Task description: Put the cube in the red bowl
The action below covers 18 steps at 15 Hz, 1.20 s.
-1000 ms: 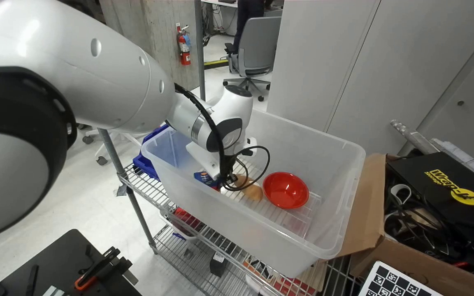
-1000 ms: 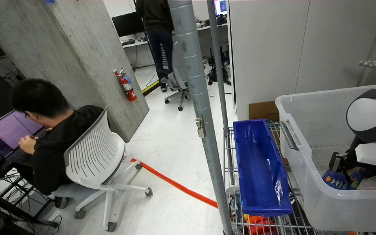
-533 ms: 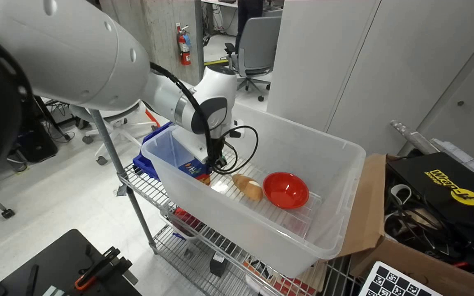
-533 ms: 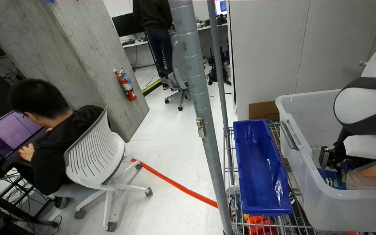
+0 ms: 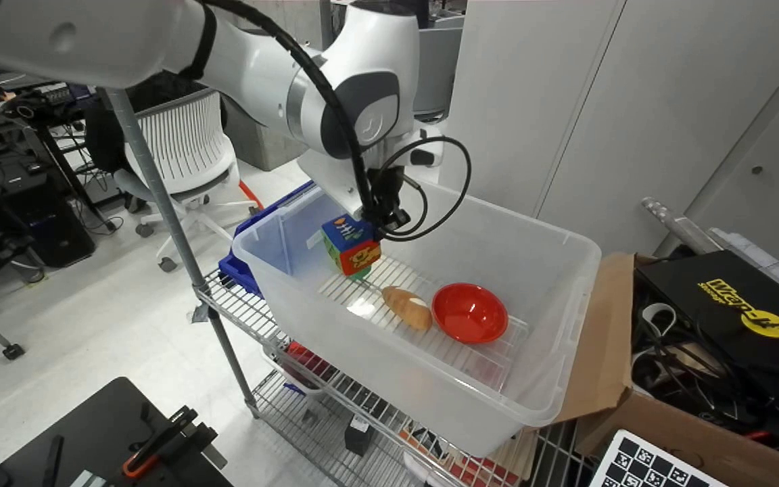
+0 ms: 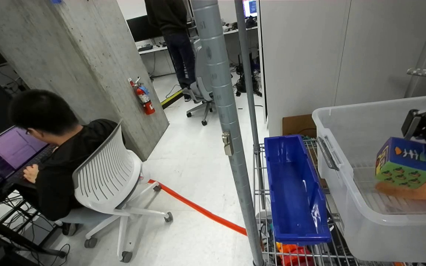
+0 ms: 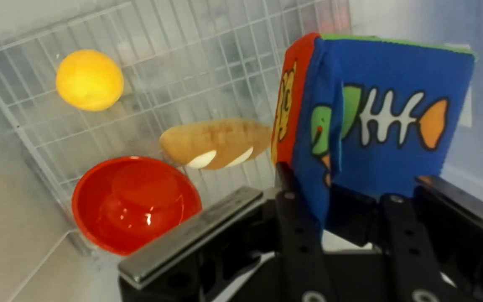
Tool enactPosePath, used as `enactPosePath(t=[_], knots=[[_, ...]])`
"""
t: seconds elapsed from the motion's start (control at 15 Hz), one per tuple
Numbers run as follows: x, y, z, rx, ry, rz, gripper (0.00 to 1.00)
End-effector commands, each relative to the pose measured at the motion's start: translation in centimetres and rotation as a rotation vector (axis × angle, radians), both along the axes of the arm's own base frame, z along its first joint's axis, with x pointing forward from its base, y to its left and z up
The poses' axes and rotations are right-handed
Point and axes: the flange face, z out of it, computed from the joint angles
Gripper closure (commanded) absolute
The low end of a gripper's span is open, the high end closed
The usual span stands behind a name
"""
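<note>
Pincer (image 7: 324,205) clenched on a pinched fold of the cube (image 7: 392,117), a cloth block with blue, red and green faces. The cube hangs tilted above the floor of a clear plastic bin (image 5: 376,362) and outside the red bowl (image 5: 469,312), which stands upright at the bottom. A bread loaf (image 5: 406,309) lies just beside the red bowl; a yellow ball (image 7: 89,80) rests near both in the wrist view. A grid (image 7: 166,86) crosses the bin's floor, perhaps the wires of the surface (image 5: 247,309) seen through the plastic, though I cannot be sure from here.

Surface: a wire shelf on grey metal posts (image 6: 219,81), with a second shelf (image 5: 315,429) below. It carries the bin and, alongside, a long blue tray (image 6: 294,195). Past the bin's opposite end stands an open cardboard box (image 5: 596,352) with cables (image 5: 673,365) inside and a black case (image 5: 680,277), lettered in yellow, at its top.

Surroundings: in an exterior view, a person (image 6: 63,162) in black sits on a white chair (image 6: 105,175) before a lit screen (image 6: 13,147); a second person (image 6: 172,29) stands farther off by a grey chair (image 6: 202,81). A concrete pillar (image 6: 87,66) rises behind the seated figure, bearing a red fire extinguisher (image 6: 143,98). A red strip (image 6: 202,210) runs along the pale floor (image 6: 194,162), and plain grey panels (image 5: 667,135) stand beyond the bin.
</note>
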Motion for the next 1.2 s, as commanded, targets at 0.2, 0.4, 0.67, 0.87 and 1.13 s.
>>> enactPosePath(t=[0.2,0.4,0.67,0.87,1.13], knots=[[3.6,-8.8,2.4,0.054,-0.190,-0.292,0.99],[4.6,-12.4,1.2,0.123,-0.216,-0.442,0.99],[6.0,-16.5,-1.6,0.185,-0.267,-0.620,0.99],[6.7,-18.4,-4.3,0.178,-0.281,-0.714,0.99],[7.1,-18.6,-8.3,0.161,-0.236,-0.798,0.99]])
